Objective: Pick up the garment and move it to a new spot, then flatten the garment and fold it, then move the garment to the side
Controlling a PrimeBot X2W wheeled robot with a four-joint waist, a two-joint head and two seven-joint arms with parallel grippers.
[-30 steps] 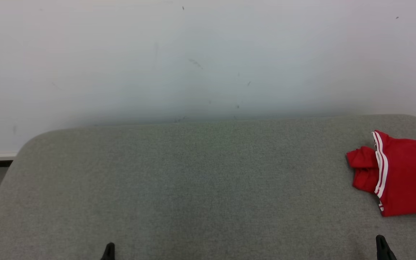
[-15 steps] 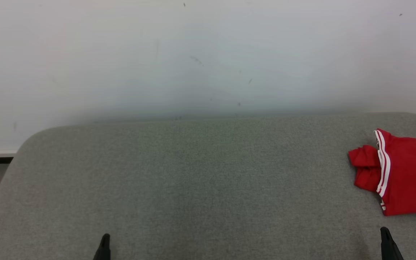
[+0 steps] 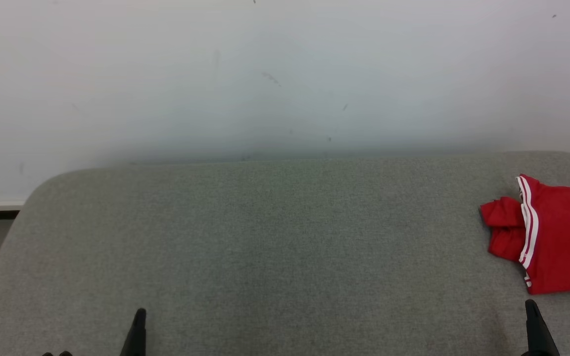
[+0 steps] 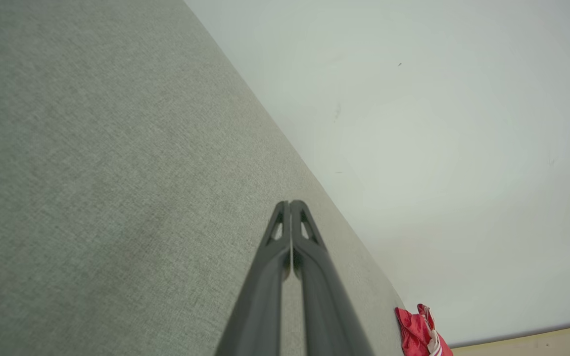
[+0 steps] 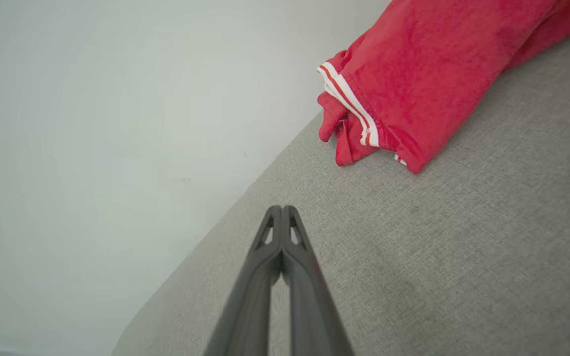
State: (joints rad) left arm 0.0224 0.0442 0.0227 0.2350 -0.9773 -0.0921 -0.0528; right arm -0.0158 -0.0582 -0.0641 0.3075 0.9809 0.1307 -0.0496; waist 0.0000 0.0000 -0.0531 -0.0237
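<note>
Garment (image 3: 554,237), red with white stripes along one hem, lay crumpled at the right end of the bench (image 3: 265,247), close to the bench's far right corner, and part of it ran past the right border of the head view. A bunched fold of red cloth stuck out from under the striped hem toward the middle of the bench. We saw the left fingers (image 3: 136,333) at the near edge of the bench, toward its left end and well apart from the garment; in the left wrist view they were pressed tip to tip with nothing between them, and the garment showed small at the other end of the bench, by the wall (image 3: 265,74). We saw the right fingers (image 3: 538,331) at the near edge of the bench's right end, near the garment but not touching it. In the right wrist view they were likewise clenched on nothing, with a stretch of bare grey bench fabric between their tips and the striped hem. The rest of the bench's grey cloth top lay bare, and the pale, lightly scuffed wall rose along the bench's far edge. Whether either pair of fingers rested on the bench or hung just above it, we could not tell.
</note>
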